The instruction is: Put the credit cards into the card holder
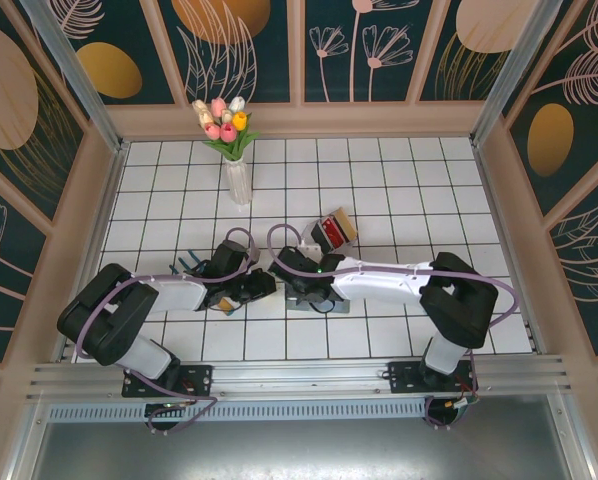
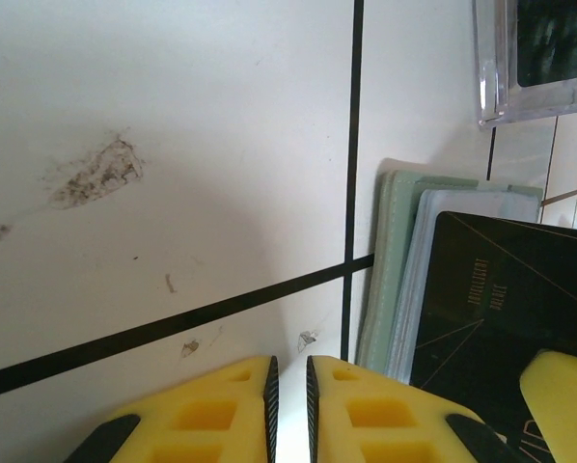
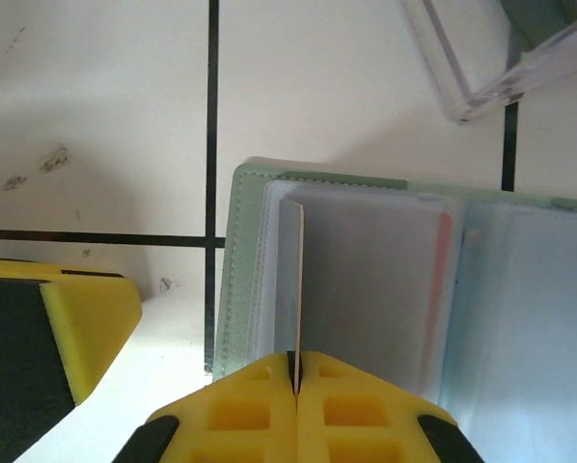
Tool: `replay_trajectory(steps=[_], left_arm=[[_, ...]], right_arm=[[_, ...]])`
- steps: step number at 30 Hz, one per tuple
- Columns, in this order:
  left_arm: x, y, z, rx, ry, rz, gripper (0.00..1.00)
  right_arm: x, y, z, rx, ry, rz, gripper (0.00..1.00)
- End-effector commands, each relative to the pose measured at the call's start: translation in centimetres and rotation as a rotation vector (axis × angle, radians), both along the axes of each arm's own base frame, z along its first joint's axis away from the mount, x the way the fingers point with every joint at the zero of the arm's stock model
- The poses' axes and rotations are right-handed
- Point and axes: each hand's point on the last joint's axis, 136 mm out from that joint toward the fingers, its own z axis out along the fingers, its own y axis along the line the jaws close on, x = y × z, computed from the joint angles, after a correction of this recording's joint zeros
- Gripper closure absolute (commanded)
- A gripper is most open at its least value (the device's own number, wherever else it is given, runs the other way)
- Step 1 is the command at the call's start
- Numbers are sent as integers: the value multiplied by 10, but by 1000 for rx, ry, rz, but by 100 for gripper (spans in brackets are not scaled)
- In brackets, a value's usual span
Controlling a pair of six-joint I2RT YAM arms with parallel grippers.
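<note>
Over the open card holder [image 3: 235,289], right gripper [image 3: 295,371] is pinching a dark card [image 2: 501,309] edge-on, not yet pocketed; left gripper [image 2: 290,386] is hovering beside, jaws barely apart, empty.

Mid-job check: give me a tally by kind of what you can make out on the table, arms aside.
Cards: several, a dark card pinched in the right gripper and others standing in the clear box
Card holder: 1
Clear box: 1
Vase of tulips: 1
Total: more than 5
</note>
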Motion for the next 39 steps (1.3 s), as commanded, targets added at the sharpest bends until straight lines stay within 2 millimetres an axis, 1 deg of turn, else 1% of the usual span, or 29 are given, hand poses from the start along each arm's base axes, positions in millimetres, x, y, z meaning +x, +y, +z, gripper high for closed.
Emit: replay_trajectory(steps=[1, 5, 9, 12, 14, 16, 22, 26, 28, 31, 35, 39], left_arm=[[-17, 22, -36, 125, 59, 17, 80], [-8, 8, -8, 56, -10, -4, 74], [-1, -6, 14, -1, -51, -33, 61], [3, -14, 21, -19, -62, -47, 56], [4, -18, 22, -22, -62, -57, 54], [6, -21, 22, -17, -60, -59, 52], [5, -24, 18, -10, -46, -66, 52], [4, -28, 20, -14, -46, -74, 53], [5, -29, 19, -11, -40, -74, 53], [5, -30, 18, -8, -36, -78, 54], [5, -33, 18, -7, -34, -82, 54], [5, -35, 16, -4, -27, -90, 54]], right_arm=[[-6, -26, 4, -64, 1, -30, 94], [-2, -27, 25, 91, -39, -46, 94], [-1, -42, 33, 285, -50, -93, 94], [-2, -47, 35, 471, -33, -82, 94], [-1, -54, 34, 526, -41, -100, 94], [-3, -52, 34, 586, -29, -75, 95], [-3, -52, 21, 628, 3, -77, 95], [-3, -60, 3, 579, 24, -114, 95], [-3, -64, -1, 575, 27, -122, 95], [-3, -68, -2, 580, 26, -132, 95], [-3, -69, 6, 604, 15, -119, 95], [-3, -71, 0, 631, 31, -123, 94]])
